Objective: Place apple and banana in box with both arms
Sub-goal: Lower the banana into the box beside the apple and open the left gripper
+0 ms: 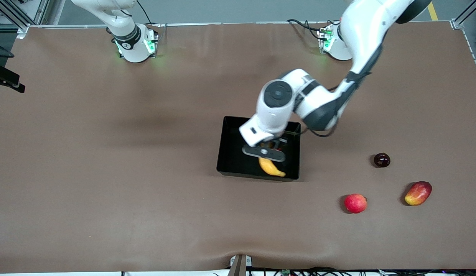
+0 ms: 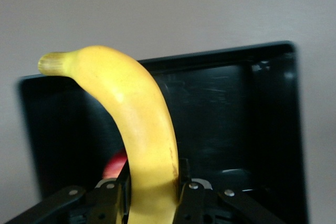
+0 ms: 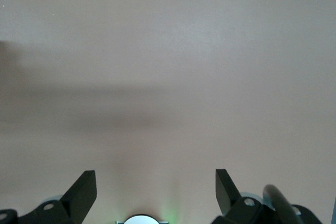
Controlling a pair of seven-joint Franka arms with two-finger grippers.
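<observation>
My left gripper (image 1: 265, 151) is over the black box (image 1: 232, 153) and shut on the yellow banana (image 1: 271, 167). In the left wrist view the banana (image 2: 136, 114) sits between the fingers (image 2: 185, 174) and its darker tip points toward the box's wall (image 2: 226, 59). Whether it touches the box floor I cannot tell. A red round patch, the apple (image 2: 114, 164), shows in the box beside the banana, mostly hidden by it and my gripper. The right gripper (image 3: 155, 177) stands open over bare brown table, holding nothing; the right arm waits by its base (image 1: 134, 46).
Toward the left arm's end of the table lie a red-pink round fruit (image 1: 355, 203), a red-yellow mango (image 1: 418, 193) and a small dark fruit (image 1: 381, 160), all apart from the box. The brown table (image 1: 107, 172) spreads wide toward the right arm's end.
</observation>
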